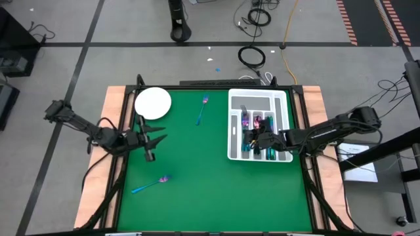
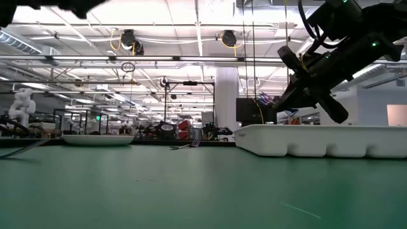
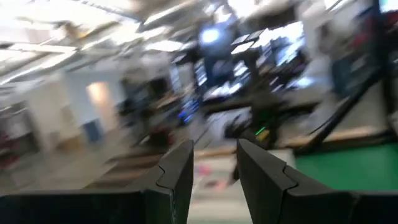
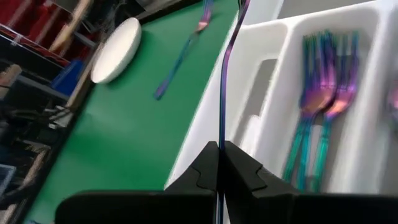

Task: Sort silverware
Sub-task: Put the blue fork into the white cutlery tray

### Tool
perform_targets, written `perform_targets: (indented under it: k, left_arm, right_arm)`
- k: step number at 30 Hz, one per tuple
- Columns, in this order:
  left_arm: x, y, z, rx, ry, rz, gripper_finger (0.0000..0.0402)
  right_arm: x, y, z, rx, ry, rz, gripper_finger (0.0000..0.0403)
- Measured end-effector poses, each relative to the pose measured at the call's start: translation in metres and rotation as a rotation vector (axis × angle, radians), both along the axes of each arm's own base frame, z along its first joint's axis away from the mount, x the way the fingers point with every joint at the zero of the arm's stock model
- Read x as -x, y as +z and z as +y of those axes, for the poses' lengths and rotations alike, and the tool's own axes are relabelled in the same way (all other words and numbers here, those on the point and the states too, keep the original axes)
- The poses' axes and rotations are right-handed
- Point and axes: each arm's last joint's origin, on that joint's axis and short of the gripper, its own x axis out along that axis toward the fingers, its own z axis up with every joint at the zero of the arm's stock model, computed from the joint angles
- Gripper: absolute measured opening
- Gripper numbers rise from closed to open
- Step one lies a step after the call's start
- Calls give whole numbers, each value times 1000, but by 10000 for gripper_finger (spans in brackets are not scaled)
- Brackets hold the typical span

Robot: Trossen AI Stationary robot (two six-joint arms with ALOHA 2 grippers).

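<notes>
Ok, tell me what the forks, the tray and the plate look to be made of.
Forks: likely metal with a polished rainbow finish; slim, shiny, shading pink-purple to teal.
Tray: probably moulded plastic; plain white, rounded walls and dividers, low sheen.
Plate: white, smooth, thick rim; ceramic or plastic, the look leaves it open.
</notes>
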Motion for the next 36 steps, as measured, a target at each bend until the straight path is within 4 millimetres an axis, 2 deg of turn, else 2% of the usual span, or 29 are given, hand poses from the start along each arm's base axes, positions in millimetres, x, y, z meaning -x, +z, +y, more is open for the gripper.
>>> perform_targets:
  k: [3, 18, 31, 36]
  left_arm:
    - [1, -3, 6, 13, 62, 39, 125]
    - [1, -3, 7, 30, 32, 29, 125]
    - [1, -3, 7, 31, 31, 28, 125]
    - [1, -3, 7, 31, 31, 28, 125]
  right_arm:
    - [-2, -2, 0, 0, 0, -3, 0]
    - [-7, -26, 1, -71, -55, 54, 0]
    - [-2, -32, 0, -116, -79, 113, 1]
    - [-2, -33, 0, -123, -61, 128, 17]
